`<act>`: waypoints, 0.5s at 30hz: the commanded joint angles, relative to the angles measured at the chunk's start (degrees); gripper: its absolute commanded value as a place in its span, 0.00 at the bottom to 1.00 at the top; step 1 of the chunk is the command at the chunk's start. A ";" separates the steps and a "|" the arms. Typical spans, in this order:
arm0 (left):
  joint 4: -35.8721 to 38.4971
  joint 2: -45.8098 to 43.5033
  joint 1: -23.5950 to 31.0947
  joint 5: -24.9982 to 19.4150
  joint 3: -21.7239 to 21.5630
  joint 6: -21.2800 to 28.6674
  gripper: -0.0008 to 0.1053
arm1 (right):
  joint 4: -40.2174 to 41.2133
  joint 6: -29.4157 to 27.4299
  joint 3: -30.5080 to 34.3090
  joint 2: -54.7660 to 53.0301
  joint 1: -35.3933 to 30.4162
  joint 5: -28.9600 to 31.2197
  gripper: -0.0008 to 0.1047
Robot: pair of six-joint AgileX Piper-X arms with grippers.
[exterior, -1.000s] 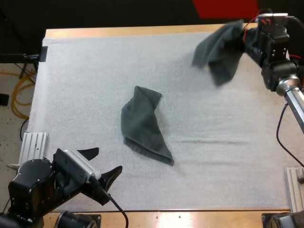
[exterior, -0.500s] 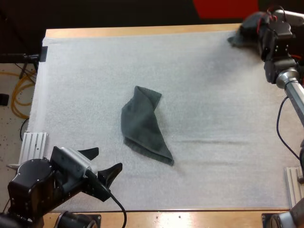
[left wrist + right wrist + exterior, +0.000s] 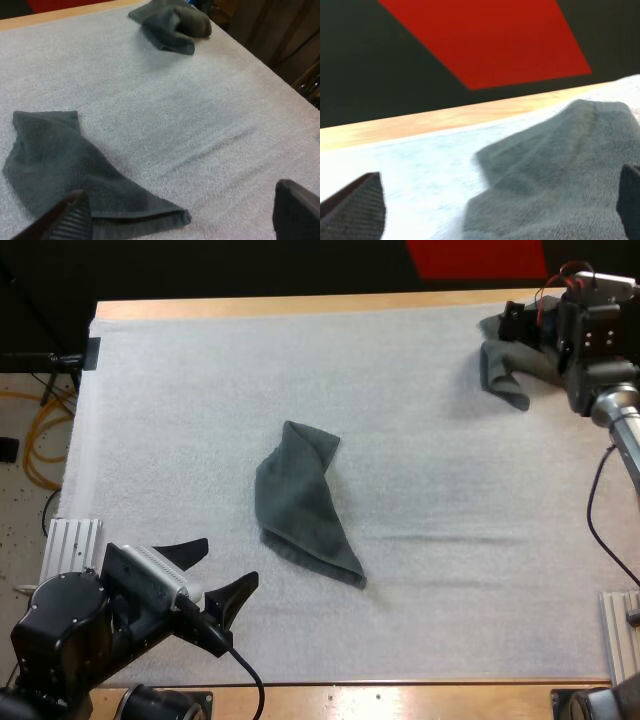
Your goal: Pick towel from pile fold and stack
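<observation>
Two dark grey-green towels lie on the white mat (image 3: 450, 540). The flat towel (image 3: 300, 505) sits mid-mat as a narrow folded wedge, its long axis running from 12 to 5 o'clock and its tip toward 5. The crumpled towel (image 3: 505, 365) is heaped at 2 o'clock. The left fingers (image 3: 185, 550), at 7 o'clock, gape wide and hold nothing. The right wrist view shows the right fingers (image 3: 360, 205) spread wide around the heap, not gripping it.

Two dark grey-green cloth towels: a creased towel (image 3: 300, 505) at the worktop's middle, a bunched towel (image 3: 505, 365) at its far right corner. One white cloth mat (image 3: 400, 440) on one wooden worktop (image 3: 300, 306). Two black-fingered claws: left claw (image 3: 226, 565), right claw (image 3: 500, 200).
</observation>
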 commanded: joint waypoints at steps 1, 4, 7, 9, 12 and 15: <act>-0.58 -0.15 -0.27 0.28 -0.09 -0.66 0.68 | 1.93 -0.32 -0.87 -2.82 0.47 -1.26 0.89; -0.58 -0.15 -0.27 0.28 -0.09 -0.66 0.68 | 9.65 -2.27 -0.87 -7.68 1.82 -3.04 0.89; -0.58 -0.15 -0.27 0.28 0.06 -0.66 0.68 | 18.94 -2.47 -0.87 -11.85 3.55 -5.47 0.89; -0.45 -0.15 -0.27 0.28 0.25 -0.52 0.68 | 25.45 -2.47 -0.87 -14.31 5.10 -8.51 0.89; -0.34 -0.15 -0.27 0.28 0.33 -0.50 0.68 | 32.29 -2.34 -0.87 -16.85 7.94 -11.96 0.89; -0.12 -0.15 -0.27 0.28 0.58 -0.50 0.68 | 38.20 -2.94 -0.87 -19.10 11.41 -13.39 0.89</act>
